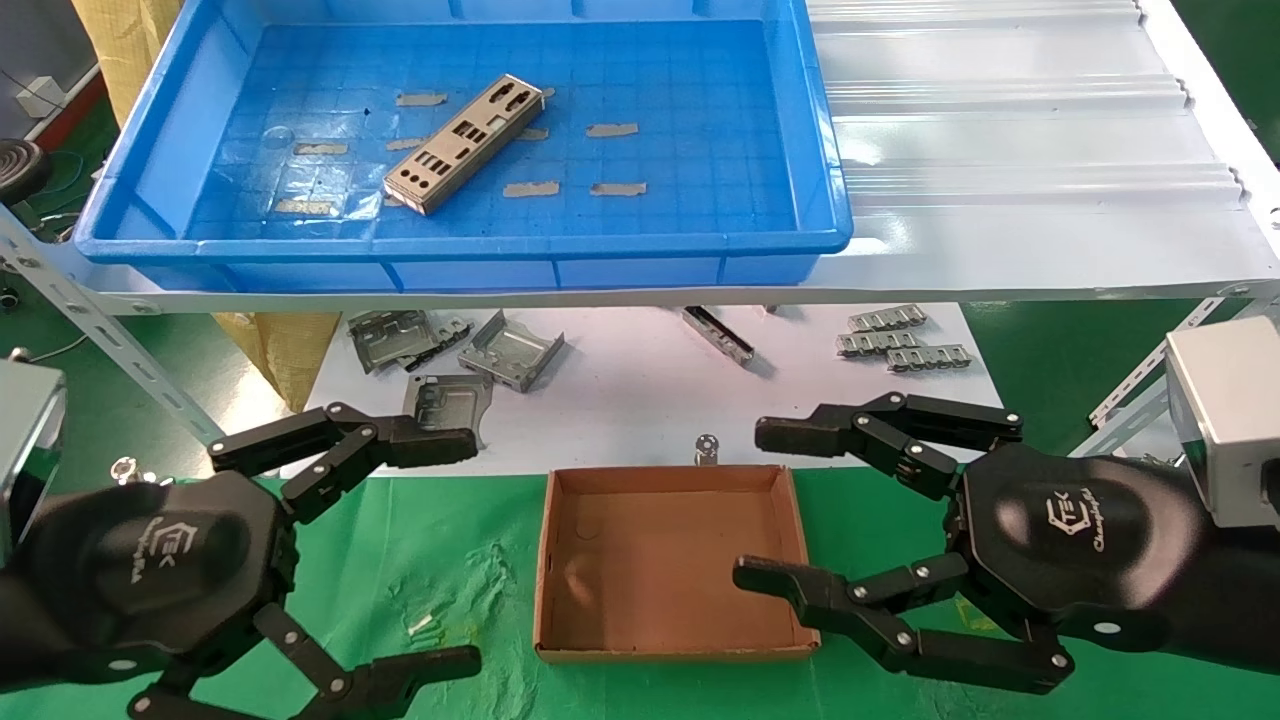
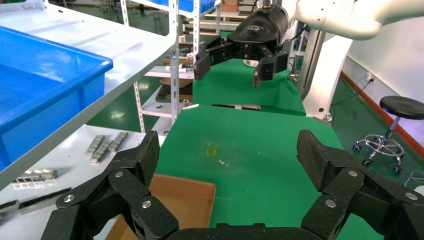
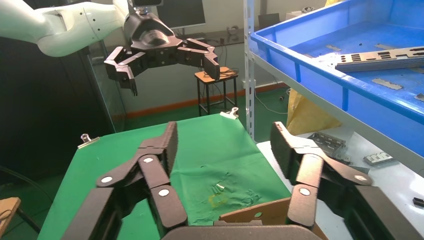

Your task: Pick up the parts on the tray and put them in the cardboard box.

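One part, a long silver-grey punched metal plate [image 1: 465, 143], lies at a slant on the floor of the blue tray [image 1: 830, 200] on the upper shelf; it also shows in the right wrist view [image 3: 385, 57]. The brown cardboard box [image 1: 668, 560] sits empty on the green cloth in front of me. My left gripper [image 1: 455, 545] is open and empty, hovering left of the box. My right gripper [image 1: 765, 505] is open and empty, with its lower finger over the box's right side. Both grippers are far below the tray.
The white shelf sheet [image 1: 1020, 150] extends right of the tray. Below it, on a white surface, lie bent grey brackets [image 1: 510, 350], a dark strip [image 1: 718, 335] and ridged clip strips [image 1: 900, 340]. A metal shelf post [image 1: 110, 340] slants at the left.
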